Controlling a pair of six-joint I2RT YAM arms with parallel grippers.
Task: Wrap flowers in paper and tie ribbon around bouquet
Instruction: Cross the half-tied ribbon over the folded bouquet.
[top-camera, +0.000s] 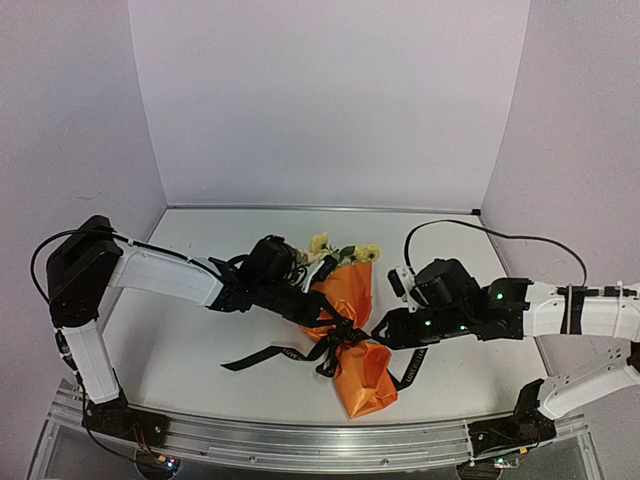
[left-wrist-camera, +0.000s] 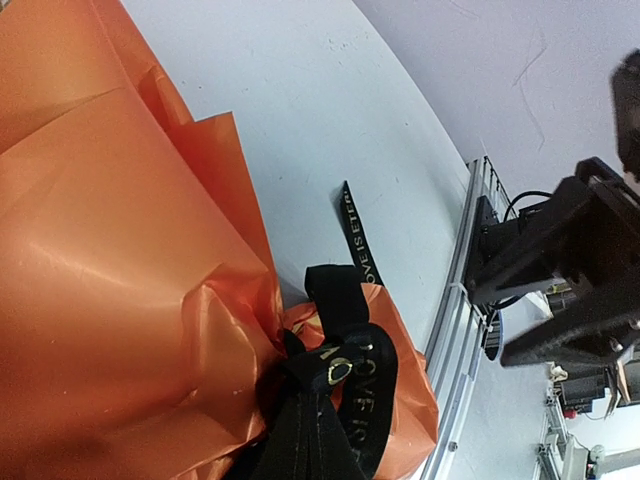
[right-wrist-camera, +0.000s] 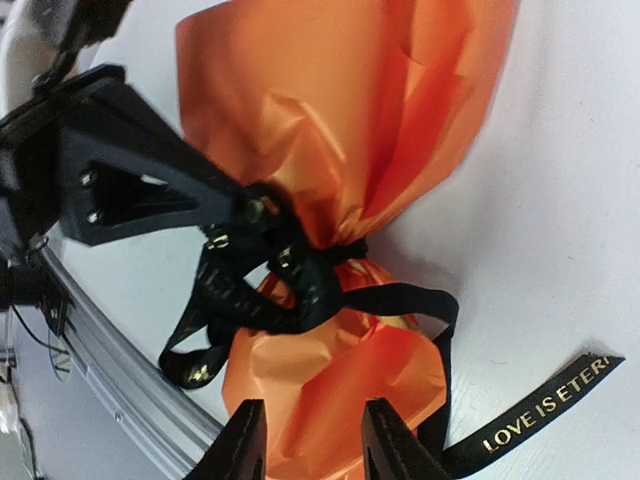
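My left gripper (top-camera: 338, 322) is pressed shut at the waist of the bouquet (top-camera: 348, 292), pinching the ribbon (right-wrist-camera: 400, 299) right at the knot. In the right wrist view its black fingers are buried in the dark loops, so I cannot tell exactly which strand they hold.

My right gripper (right-wrist-camera: 314, 410) stands just across from it, near the other side of the knot. Its jaws are parted with nothing gripped between them. Beyond the two fingertips (right-wrist-camera: 250, 425) I see the lower puff of orange paper (right-wrist-camera: 340, 370).

The ribbon is cinched tight round the paper, squeezing it into a narrow neck. One tail lies flat on the white table (top-camera: 190, 320) on my right, its gold lettering reading "LOVE IS ETER". Another tail trails across the table to my left.

The bouquet lies on its side between my two arms. Its wide end points at the far wall, where the yellow flowers (top-camera: 321, 244) and green leaves show. Its narrow end points at the metal rail (top-camera: 300, 442) along the near edge.
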